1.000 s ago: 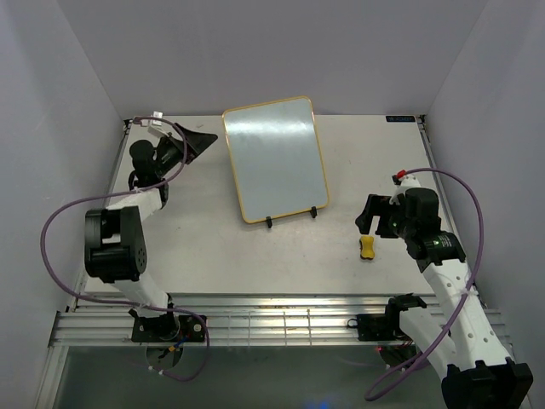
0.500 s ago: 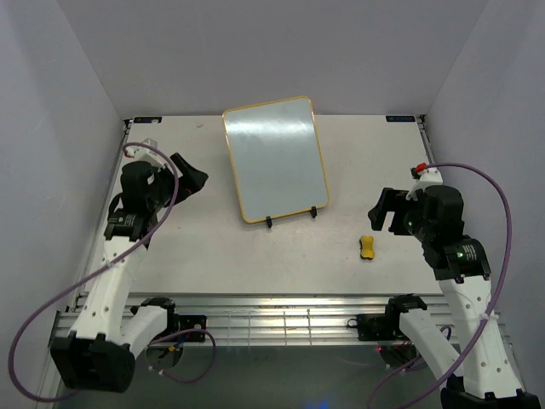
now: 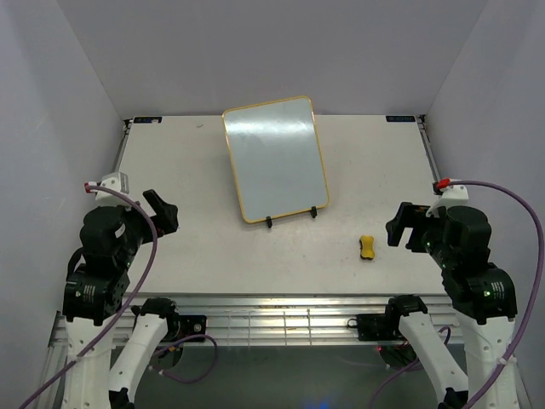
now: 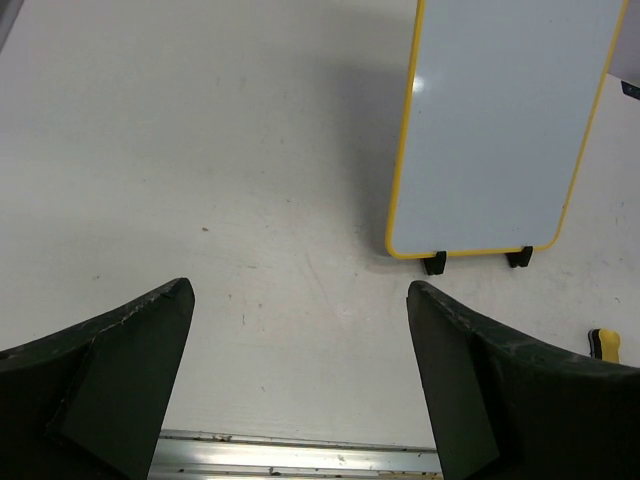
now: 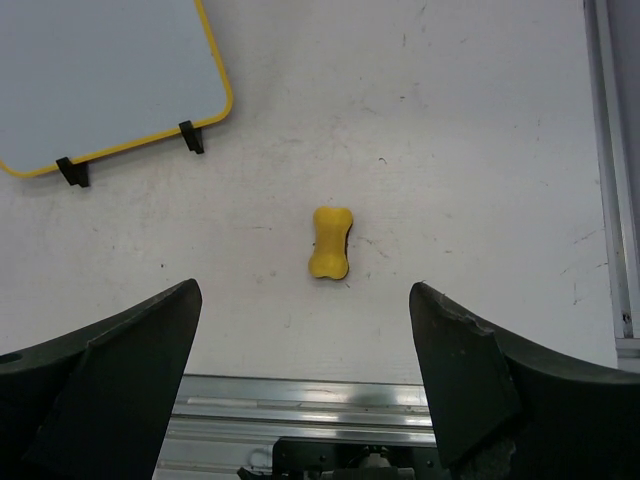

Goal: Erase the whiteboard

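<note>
The left hand (image 4: 298,290) stands wide open and holds nothing, its two dark fingers (image 4: 120,350) spread over bare counter (image 3: 375,162) close to the left edge, toward the near-left corner. The right hand (image 5: 305,290) is likewise spread wide and empty, hovering by the right edge toward the near-right corner. A small yellow eraser block (image 5: 330,242) lies on the counter just ahead of the right hand, touching neither finger, not far from the near edge and right of the middle. Beyond it is the whiteboard (image 3: 277,158), well apart from both hands. It sits about midway between the left and right edges, its top reaching almost to the far edge. Its glossy white face is framed in thin yellow, and two small black feet (image 3: 269,222) sit under its near side. It leans back rather than lying flat.
</note>
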{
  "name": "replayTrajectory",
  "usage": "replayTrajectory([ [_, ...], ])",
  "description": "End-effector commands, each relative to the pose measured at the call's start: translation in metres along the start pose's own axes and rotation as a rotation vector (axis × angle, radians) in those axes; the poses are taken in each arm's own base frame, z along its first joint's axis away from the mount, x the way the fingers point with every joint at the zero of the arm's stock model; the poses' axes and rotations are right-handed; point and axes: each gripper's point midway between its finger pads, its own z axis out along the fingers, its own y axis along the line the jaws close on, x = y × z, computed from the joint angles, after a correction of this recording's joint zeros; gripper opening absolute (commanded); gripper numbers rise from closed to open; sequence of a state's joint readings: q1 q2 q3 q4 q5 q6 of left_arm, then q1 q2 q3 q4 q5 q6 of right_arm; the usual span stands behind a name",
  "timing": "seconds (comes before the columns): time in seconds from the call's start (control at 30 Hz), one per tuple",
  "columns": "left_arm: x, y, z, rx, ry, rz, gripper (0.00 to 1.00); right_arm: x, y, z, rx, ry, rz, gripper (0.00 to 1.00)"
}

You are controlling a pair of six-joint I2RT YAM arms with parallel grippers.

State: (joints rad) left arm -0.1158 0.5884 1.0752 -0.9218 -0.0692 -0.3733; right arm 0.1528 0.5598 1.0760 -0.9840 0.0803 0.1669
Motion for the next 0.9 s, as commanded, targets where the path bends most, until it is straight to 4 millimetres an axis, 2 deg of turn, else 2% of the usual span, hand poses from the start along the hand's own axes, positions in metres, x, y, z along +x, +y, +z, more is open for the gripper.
replayTrajectory([
  [0.0, 0.001, 0.021, -0.022, -0.110, -0.004, 0.041, 0.98, -0.004, -0.003, -0.021, 0.012, -0.027, -0.021, 0.90],
  [0.2, 0.000, 0.020, -0.027, -0.092, -0.027, 0.032, 0.98, 0.001, -0.003, -0.033, 0.008, -0.040, -0.006, 0.90],
  [0.43, 0.001, 0.018, -0.029, -0.075, -0.042, 0.023, 0.98, 0.015, -0.007, -0.031, 0.023, -0.015, 0.006, 0.90],
  [0.87, 0.006, 0.013, -0.027, -0.044, -0.031, 0.022, 0.98, 0.011, -0.012, -0.028, 0.052, -0.030, 0.014, 0.90],
])
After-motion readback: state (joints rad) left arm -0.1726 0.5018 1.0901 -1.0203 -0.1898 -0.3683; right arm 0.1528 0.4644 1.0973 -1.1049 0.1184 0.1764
